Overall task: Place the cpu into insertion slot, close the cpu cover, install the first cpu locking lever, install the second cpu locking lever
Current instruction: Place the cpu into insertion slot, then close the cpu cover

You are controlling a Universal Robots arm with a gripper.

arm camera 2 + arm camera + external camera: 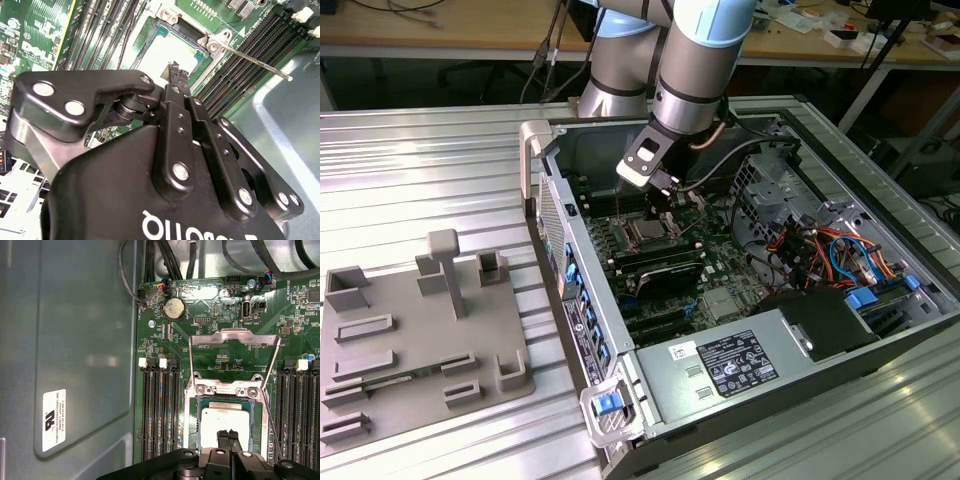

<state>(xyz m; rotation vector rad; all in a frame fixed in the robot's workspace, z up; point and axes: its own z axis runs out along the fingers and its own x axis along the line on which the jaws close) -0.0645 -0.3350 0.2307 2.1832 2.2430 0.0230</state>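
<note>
Big picture: an open computer case (548, 200) lies on its side on the ribbed metal bench (420, 170), so the motherboard (210, 300) faces up and the arm (695, 70) can reach straight down into it. A grey parts tray (420, 320) sits on the bench toward the exterior view's left, well apart from the case.

On the board, the insertion slot (191, 412) sits between the banks of long black memory slots (160, 415). The cpu cover (235, 335) is flipped back on its hinge, lying open with green board showing through its window, so the socket is fully exposed. The cpu (225, 420) is already sitting in the slot, flat as far as I can tell, silver top up.

The tool (230, 434) hovers right over the chip with its fingers pressed together and nothing between them. My guess is that it has let go of the chip. In the second wrist view a thin locking lever (255, 62) sticks out sideways from the socket corner, unlatched, so the cover is free to swing.
</note>
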